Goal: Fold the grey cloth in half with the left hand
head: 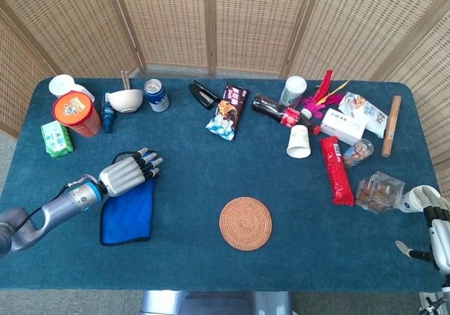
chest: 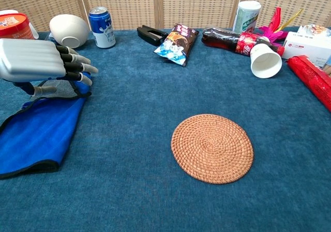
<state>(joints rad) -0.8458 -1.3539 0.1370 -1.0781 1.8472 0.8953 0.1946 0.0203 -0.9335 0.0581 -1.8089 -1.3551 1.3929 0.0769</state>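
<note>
We see a table [head: 211, 273] covered edge to edge in dark teal carpet-like felt. Behind it stands a folding screen [head: 211, 20] of woven wicker panels in pale wooden frames, angled around the far corners. Grey floor [head: 70, 297] shows at the near edge. Light is bright and even.
</note>
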